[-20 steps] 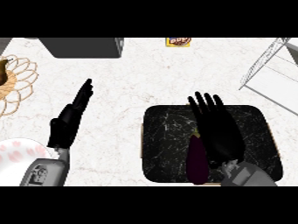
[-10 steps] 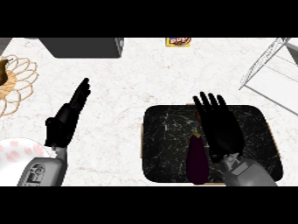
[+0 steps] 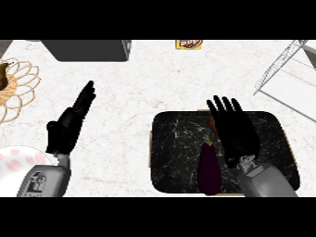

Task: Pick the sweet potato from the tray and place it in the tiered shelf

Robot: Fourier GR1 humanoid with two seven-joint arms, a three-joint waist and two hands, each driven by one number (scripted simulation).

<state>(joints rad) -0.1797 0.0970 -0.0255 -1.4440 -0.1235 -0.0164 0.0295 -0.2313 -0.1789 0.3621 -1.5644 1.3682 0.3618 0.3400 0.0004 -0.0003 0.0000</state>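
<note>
Sweet potato [image 3: 213, 124]: on the black tray [image 3: 177, 139], lower right of frame, only an orange sliver showing at the right hand's inner edge
Long axis: cannot tell, mostly hidden
Right hand [image 3: 234, 132]: fingers straight and spread, over it, holding nothing
Eggplant [image 3: 209, 167]: just beside, lower left
Left hand [image 3: 70, 122]: open, resting mid-left, well apart
Tiered shelf [image 3: 293, 76]: upper right, nearer the right hand
</note>
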